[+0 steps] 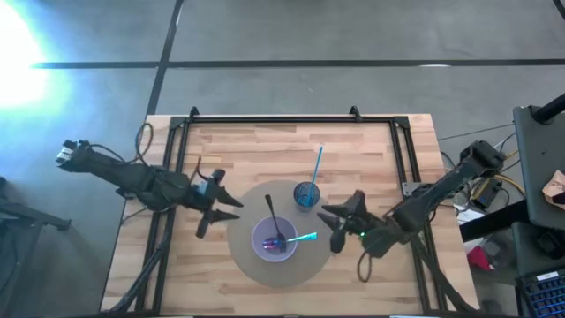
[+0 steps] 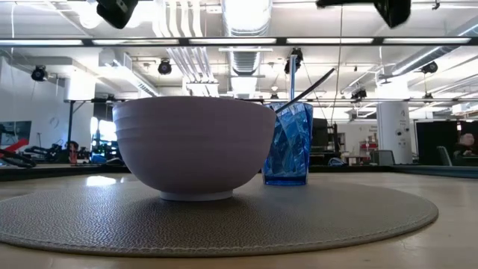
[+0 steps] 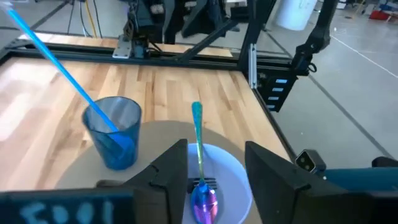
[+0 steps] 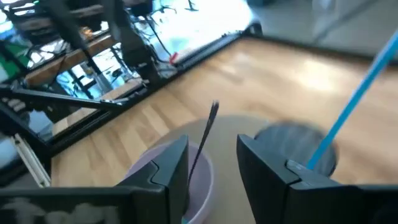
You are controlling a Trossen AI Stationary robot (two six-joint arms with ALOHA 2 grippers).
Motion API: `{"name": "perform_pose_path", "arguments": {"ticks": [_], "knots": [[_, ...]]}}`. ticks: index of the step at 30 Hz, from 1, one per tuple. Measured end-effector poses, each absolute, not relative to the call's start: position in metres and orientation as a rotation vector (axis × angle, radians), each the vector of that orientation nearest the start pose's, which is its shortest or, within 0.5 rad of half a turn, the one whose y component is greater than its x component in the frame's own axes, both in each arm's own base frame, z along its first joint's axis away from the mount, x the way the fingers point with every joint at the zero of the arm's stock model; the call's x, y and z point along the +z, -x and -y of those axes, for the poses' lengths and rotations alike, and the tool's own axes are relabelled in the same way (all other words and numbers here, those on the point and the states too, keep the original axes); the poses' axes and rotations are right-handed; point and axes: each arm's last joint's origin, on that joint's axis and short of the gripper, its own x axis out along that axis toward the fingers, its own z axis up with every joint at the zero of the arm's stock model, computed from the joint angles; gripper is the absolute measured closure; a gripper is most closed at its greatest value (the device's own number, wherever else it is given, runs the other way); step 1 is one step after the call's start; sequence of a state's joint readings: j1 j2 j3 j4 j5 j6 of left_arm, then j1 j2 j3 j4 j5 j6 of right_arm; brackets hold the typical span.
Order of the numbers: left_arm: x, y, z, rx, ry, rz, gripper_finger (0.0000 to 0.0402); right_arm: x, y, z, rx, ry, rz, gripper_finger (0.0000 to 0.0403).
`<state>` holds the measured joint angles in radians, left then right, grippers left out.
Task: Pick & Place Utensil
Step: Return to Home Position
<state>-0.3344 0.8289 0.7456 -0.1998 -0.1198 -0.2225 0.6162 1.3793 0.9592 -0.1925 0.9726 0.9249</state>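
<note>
**Both utensils in the bowl, both claws partly open and empty**

The teal-handled spoon and the dark fork lie in the lilac bowl, heads at the bottom and handles leaning out over the rim. The bowl stands on a round grey mat, just beside a blue cup that holds a straw.

The left gripper hangs at the mat's edge with its fingers only partly open and nothing between them. The bowl is straight ahead of it and close, and the spoon's handle points away from it. The right gripper is also partly open and empty, facing the bowl from the opposite side. The spoon's handle tip points toward this claw and is near it, while the fork's handle rises ahead of its fingers.

Both utensils look light, stiff and slim, and their smooth handles are probably slippery. The best hold would likely be mid-handle, above the rim. A sideways pull could lever the bowl across the mat.
</note>
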Motion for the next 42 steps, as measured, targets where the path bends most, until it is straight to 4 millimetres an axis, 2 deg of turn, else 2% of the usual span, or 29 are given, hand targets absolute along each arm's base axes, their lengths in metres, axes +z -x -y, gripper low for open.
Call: {"name": "perform_pose_path", "arguments": {"ticks": [4, 11, 14, 21, 24, 29, 42], "knots": [[0.315, -0.163, 0.047, -0.184, 0.121, -0.285, 0.029, 0.293, -0.235, -0.135, -0.461, -0.321, -0.222, 0.0293], [0.314, -0.148, 0.04, -0.199, 0.041, -0.25, 0.0391, 0.329, -0.21, -0.116, -0.387, -0.144, -0.189, 0.0357], [0.308, -0.142, 0.038, -0.2, 0.022, -0.24, 0.0395, 0.342, -0.2, -0.109, -0.334, -0.078, -0.169, 0.0388], [0.283, -0.126, 0.033, -0.198, 0.025, -0.203, 0.04, 0.362, -0.185, -0.103, -0.099, 0.076, -0.066, 0.0394], [0.27, -0.118, 0.031, -0.199, 0.034, -0.166, 0.0401, 0.366, -0.181, -0.101, -0.02, 0.129, -0.013, 0.0394], [0.248, -0.106, 0.028, -0.201, 0.036, -0.126, 0.0401, 0.368, -0.169, -0.088, -0.048, 0.125, 0.041, 0.0394], [0.205, -0.086, 0.022, -0.205, 0.047, -0.006, 0.0401, 0.338, -0.135, -0.064, -0.061, 0.007, 0.086, 0.0394]]}}
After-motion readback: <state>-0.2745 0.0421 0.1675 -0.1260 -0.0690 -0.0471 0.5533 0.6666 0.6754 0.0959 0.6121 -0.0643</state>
